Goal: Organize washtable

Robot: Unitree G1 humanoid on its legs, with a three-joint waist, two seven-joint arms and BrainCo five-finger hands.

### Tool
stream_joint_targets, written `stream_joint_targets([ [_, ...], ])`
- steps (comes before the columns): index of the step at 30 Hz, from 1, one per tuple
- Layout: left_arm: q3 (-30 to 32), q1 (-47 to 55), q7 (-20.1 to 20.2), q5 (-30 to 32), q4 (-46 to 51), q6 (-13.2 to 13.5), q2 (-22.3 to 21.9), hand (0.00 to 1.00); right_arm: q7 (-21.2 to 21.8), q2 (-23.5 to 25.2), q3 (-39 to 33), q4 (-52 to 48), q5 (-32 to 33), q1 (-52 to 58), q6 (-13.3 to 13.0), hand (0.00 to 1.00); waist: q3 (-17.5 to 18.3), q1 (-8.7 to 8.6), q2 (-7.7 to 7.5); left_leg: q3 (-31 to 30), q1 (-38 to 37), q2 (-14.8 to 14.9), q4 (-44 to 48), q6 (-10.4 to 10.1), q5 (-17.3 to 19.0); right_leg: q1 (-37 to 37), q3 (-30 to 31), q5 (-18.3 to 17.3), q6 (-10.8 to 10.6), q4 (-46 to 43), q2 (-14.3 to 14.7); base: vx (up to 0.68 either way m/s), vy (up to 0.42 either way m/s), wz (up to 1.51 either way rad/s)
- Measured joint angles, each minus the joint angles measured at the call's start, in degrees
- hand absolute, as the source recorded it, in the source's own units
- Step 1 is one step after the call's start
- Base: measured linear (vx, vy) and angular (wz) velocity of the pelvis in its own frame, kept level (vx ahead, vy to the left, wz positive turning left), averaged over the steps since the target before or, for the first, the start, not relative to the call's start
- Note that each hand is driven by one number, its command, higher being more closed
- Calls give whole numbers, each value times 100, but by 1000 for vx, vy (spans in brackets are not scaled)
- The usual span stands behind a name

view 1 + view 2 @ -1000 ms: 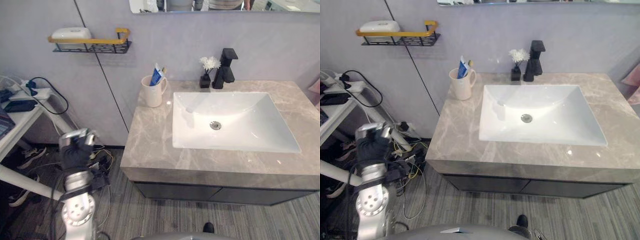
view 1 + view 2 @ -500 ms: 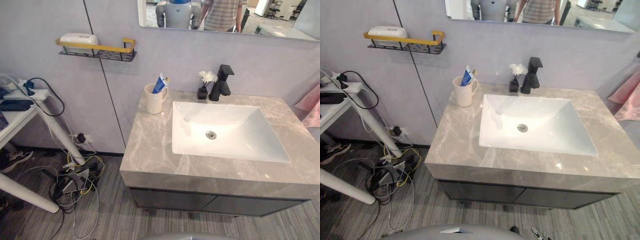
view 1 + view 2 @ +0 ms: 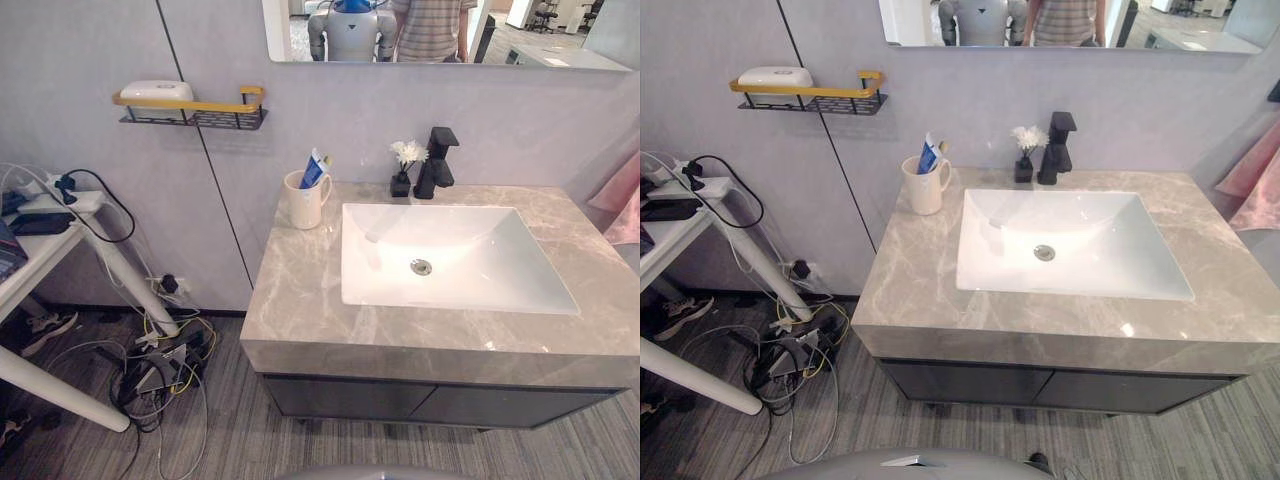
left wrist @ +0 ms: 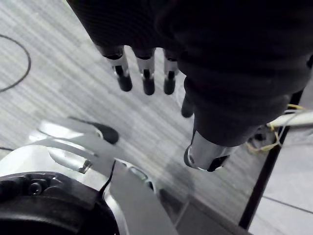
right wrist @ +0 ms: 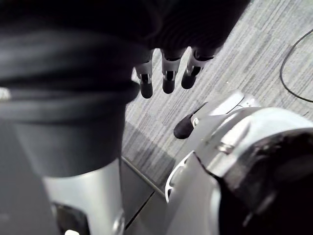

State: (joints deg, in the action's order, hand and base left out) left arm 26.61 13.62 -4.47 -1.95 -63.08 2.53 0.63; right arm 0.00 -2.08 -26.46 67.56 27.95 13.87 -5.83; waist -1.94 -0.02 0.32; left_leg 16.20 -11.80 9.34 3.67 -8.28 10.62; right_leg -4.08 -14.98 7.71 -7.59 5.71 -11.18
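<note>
Nearest, the left hand (image 4: 145, 68) and the right hand (image 5: 168, 73) are seen hanging over the grey floor (image 4: 58, 88), each with its fingers released and straight and nothing grasped. They are judged to be lowered so that the desk can be surveyed before a reach is chosen. Ahead, the white basin (image 3: 480, 235) is set into the marble desk (image 3: 300, 300). By the basin's left rear corner a cream cup (image 3: 303, 205) is stood upright on the desk, with a blue-and-white tube (image 3: 314, 168) propped in it, probably so that it is kept handy to the water. Behind the basin's rear rim a small dark vase of white flowers (image 3: 400, 184) is placed just beside the black tap (image 3: 437, 160). Farther left of the basin, on the wall, a shelf (image 3: 200, 100) with a yellow rail carries a white soap box (image 3: 155, 92), presumably to be kept off the wet desk.
</note>
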Motion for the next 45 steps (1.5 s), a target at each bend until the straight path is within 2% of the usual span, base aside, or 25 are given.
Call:
stream_joint_targets([
  [6,-654,-27,6,12,-4,11,191,0,0,-45,231,-10,8,-113,-13,0,-5,-11,-23,312,2,-14,-67,-14,12,251,331,12,-10,-35,45,11,10,-24],
  [10,-722,-96,9,46,-110,13,235,0,-1,-65,306,-10,10,-115,-11,0,-24,-59,-48,480,1,-23,-66,-27,24,393,502,74,-72,-40,86,74,26,-25],
  [13,-975,-308,11,140,-215,15,327,0,-1,-88,334,-8,14,-140,-8,0,-189,-93,-5,494,-46,-59,-65,-4,39,396,571,78,-71,-41,80,42,29,-13],
  [20,-1840,-841,-12,353,-206,51,614,0,-19,-91,390,-8,34,-321,9,0,-556,-116,-96,671,150,-166,17,77,87,855,914,176,-54,-215,46,-14,18,-22],
  [24,-2063,-1204,-113,434,-160,66,693,0,-78,-72,478,-20,252,-448,-8,0,-852,-118,-186,737,150,-202,177,183,167,1158,938,134,25,-772,25,-108,-11,-25],
  [25,-2140,-1296,-130,468,-107,81,722,0,-125,-55,659,-50,269,-449,-24,0,-973,-119,-318,815,150,-234,291,313,250,1299,822,203,107,-1022,0,-154,-37,-35],
  [26,-2164,-1333,-134,468,-105,80,736,0,-126,-22,692,-66,303,-455,-28,0,-976,-104,-329,861,140,-262,295,342,259,1342,759,324,194,-1026,1,-239,-50,-63],
  [27,-2183,-1347,-135,468,-87,80,689,0,-130,-68,771,-96,370,-531,-48,0,-971,-53,-219,1036,175,-230,230,430,218,1391,609,614,234,-842,32,49,-125,-62],
  [28,-2183,-1352,-133,469,28,87,607,0,-137,-51,742,-150,414,-639,-10,0,-1002,-105,-259,1213,238,-220,289,413,200,1707,-112,-331,546,-2129,-217,303,-249,-53],
  [30,-2175,-1284,-120,433,122,92,486,0,-192,-27,587,-169,403,-599,-2,0,-1002,-85,-266,1307,148,-239,370,448,172,1778,-1128,-1413,986,-4411,-729,658,-422,-18],
  [31,-2153,-1258,-128,438,178,91,447,0,-207,-27,586,-165,396,-574,-1,0,-991,-68,-275,1376,126,-239,403,447,171,1679,-1384,-1509,1121,-4755,-865,614,-493,-58],
  [32,-1889,-1208,-110,357,283,88,432,0,-234,-44,587,-171,247,-671,-7,0,-943,26,-405,1699,119,-352,592,446,166,1637,-1894,-1525,1265,-4677,-959,279,-300,-88],
  [33,-1692,-1214,-109,310,270,87,391,0,-235,-58,618,-195,203,-726,-13,0,-931,69,-437,1793,188,-322,685,515,125,1577,-1989,-1474,1343,-4396,-846,67,-201,-134],
  [34,-1512,-1218,-110,255,233,65,405,0,-226,-64,671,-203,164,-860,-29,0,-912,118,-432,1896,493,-221,1000,792,20,1448,-1918,-1312,1350,-3547,-539,-267,-57,-156],
  [35,-1461,-1217,-109,227,219,43,393,0,-236,-84,713,-202,104,-1098,-14,0,-806,236,-337,1781,728,-357,309,916,-7,1290,-1597,-1185,1173,-2509,-96,128,-196,-165],
  [36,-1395,-1205,-96,214,221,80,242,0,-239,-212,722,-220,26,-1215,-6,0,-804,269,-244,1981,706,-330,-139,676,-639,1286,-1929,-1889,879,-3818,-480,396,-175,-134],
  [37,-1310,-1231,-102,143,230,57,285,0,-229,-162,891,-191,5,-1231,6,0,-795,289,-416,2156,742,-508,-119,687,-658,1065,-1865,-2136,459,-3745,-767,513,-132,-84],
  [38,-1283,-1250,-101,50,239,53,336,0,-203,-109,995,-191,1,-1267,19,0,-786,326,-540,2286,763,-571,-77,689,-649,880,-1849,-2229,247,-3481,-881,80,-92,-93],
  [39,-1152,-1319,-96,24,148,26,403,0,-154,-12,1183,-239,4,-1423,18,0,-825,394,-559,2530,775,-493,59,686,-648,660,-1679,-2246,154,-2777,-649,-174,-164,-95],
  [40,-1019,-1327,-105,13,-1,-31,381,0,-111,40,1291,-292,10,-1450,-13,0,-800,304,-354,2590,762,-182,280,672,-656,372,-1665,-1901,212,-2187,-257,-167,-187,-87],
  [41,-970,-1311,-109,18,-7,-47,377,0,-106,50,1301,-324,17,-1435,-19,0,-797,301,-356,2593,751,-46,450,665,-647,202,-1638,-1793,292,-1911,-89,-146,-199,-52],
  [42,-959,-1285,-112,22,-14,-59,396,0,-106,72,1348,-473,36,-1315,-33,0,-760,307,-302,2587,781,316,959,588,-569,-103,-1591,-1586,408,-1410,233,-127,-193,-33],
  [43,-962,-1281,-114,23,8,-59,396,0,-104,76,1365,-520,81,-1263,-68,0,-742,293,-288,2577,837,479,1190,559,-501,-160,-1570,-1530,446,-1244,372,-156,-240,-29],
  [44,-973,-1278,-118,23,21,-61,387,0,-108,85,1403,-659,246,-1124,-121,0,-668,274,-236,2567,986,867,1650,516,-345,-256,-1553,-1420,559,-968,667,-115,-175,-17],
  [45,-975,-1279,-121,23,34,-59,387,0,-109,92,1403,-733,252,-1055,-141,0,-666,269,-204,2572,1040,1048,1852,506,-292,-304,-1543,-1371,627,-858,802,-130,-238,-41],
])
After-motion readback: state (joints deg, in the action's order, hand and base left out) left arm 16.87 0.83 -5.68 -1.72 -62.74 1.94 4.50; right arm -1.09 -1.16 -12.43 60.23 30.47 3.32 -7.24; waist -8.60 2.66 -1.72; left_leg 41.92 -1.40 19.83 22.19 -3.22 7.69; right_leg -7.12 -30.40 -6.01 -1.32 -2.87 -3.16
